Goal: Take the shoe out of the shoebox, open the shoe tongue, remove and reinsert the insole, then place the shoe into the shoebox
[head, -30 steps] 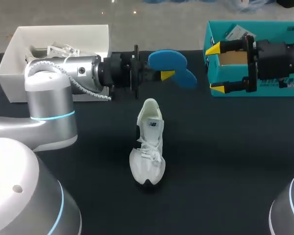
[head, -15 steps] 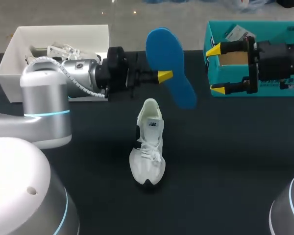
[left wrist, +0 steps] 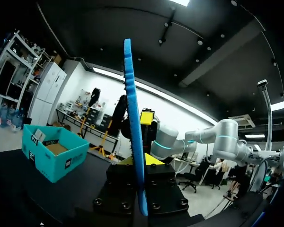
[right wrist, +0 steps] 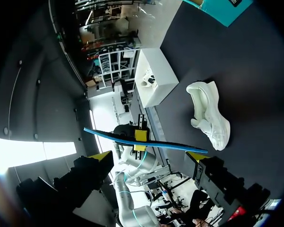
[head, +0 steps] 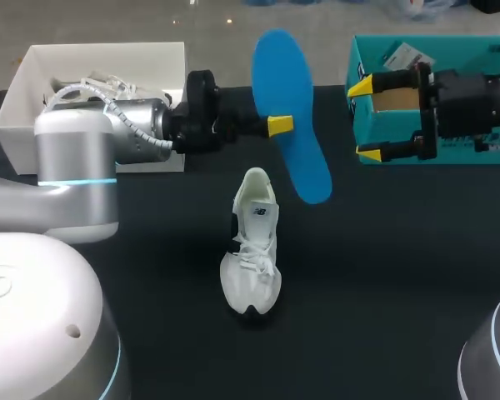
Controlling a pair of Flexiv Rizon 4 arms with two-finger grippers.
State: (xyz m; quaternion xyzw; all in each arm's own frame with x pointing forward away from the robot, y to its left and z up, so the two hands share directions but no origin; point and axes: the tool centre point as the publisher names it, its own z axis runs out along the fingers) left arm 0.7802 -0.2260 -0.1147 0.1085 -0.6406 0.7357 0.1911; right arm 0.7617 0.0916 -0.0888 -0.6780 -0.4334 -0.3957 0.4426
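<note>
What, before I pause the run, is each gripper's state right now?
Left gripper: shut on the blue insole, held above the table.
Right gripper: open, holding nothing.

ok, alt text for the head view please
Left gripper grips a blue insole, held up just beyond the heel of a white shoe standing mid-table. Right gripper hangs open in front of the teal shoebox at far right; a white box sits far left.
</note>
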